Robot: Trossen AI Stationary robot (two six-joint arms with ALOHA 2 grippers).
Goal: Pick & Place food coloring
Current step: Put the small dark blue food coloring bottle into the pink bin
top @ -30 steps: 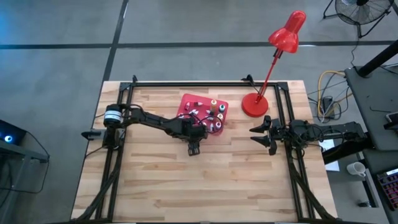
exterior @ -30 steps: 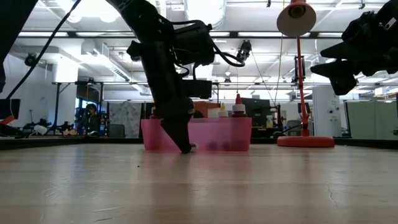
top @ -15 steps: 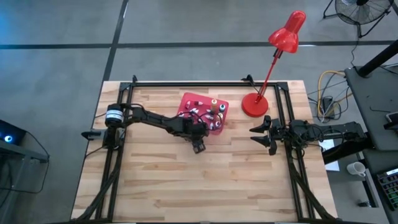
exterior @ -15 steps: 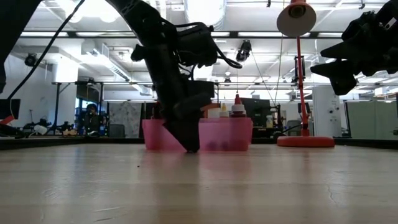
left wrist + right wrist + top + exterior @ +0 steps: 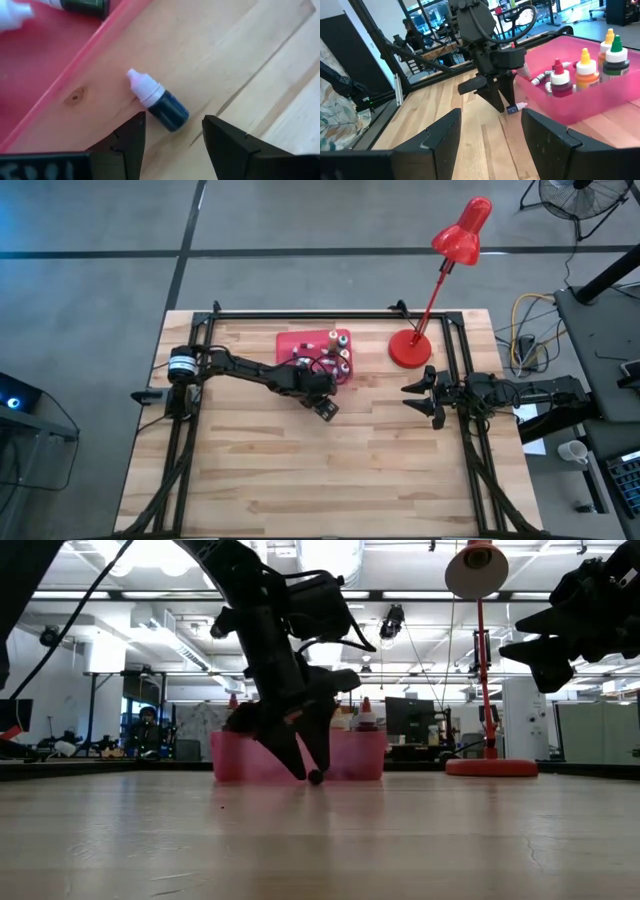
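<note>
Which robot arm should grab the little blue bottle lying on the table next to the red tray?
Probably the left. Its gripper is open right above the small blue bottle, beside the red tray. The right gripper waits open far off, near the red lamp.

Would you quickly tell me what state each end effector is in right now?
Left end effector: open, holding nothing, over a small blue bottle lying on the table.
Right end effector: open, empty.

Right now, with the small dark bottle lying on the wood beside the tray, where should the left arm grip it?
Grip the small dark bottle across its dark body, coming straight down. It lies flat beside the tray, white cap toward it, and the left gripper has its fingers open either side.
</note>
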